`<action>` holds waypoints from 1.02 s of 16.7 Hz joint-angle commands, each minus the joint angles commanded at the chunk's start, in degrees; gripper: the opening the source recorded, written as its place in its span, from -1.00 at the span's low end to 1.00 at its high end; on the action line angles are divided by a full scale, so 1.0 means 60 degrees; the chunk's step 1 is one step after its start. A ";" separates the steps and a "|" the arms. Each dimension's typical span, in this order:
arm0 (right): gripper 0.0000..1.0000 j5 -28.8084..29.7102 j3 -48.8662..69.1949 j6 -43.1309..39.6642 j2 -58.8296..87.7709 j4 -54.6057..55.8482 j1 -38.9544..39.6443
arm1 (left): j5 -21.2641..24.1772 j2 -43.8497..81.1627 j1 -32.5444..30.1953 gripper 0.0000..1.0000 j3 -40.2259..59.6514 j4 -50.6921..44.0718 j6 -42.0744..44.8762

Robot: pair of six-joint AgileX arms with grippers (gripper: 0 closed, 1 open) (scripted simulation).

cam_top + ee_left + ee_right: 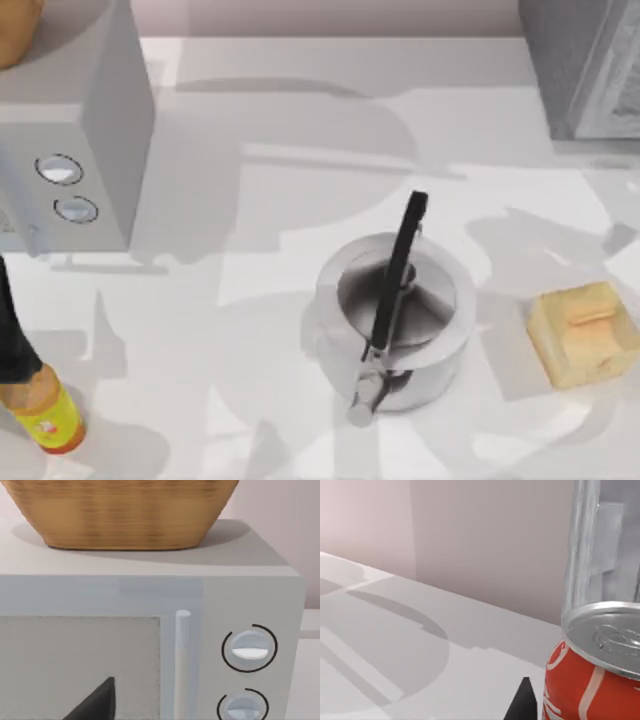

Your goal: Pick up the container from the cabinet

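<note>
A red soda can (pixel 590 680) with a silver lid stands very close in the right wrist view, in front of the grey cabinet (pixel 615 540) and its upright metal handle (pixel 581 545). A dark part of my right gripper (pixel 524 705) shows just beside the can. Whether it grips the can is hidden. In the top view the cabinet (pixel 585 65) is at the far right corner. My left arm (pixel 14 330) is at the left edge, and a dark part of my left gripper (pixel 95 704) faces the microwave door.
A white microwave (pixel 70 140) with two knobs stands at the left, a wicker basket (pixel 120 510) on top of it. A steel pot (pixel 395 320) with a black handle sits mid-table, a light wooden box at its right, a sauce bottle (pixel 48 412) front left.
</note>
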 joint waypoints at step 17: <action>-1.00 -0.1329 0.1031 0.0064 0.3075 0.1970 -0.0174 | 0.0000 0.0000 0.0000 1.00 0.0000 0.0000 0.0000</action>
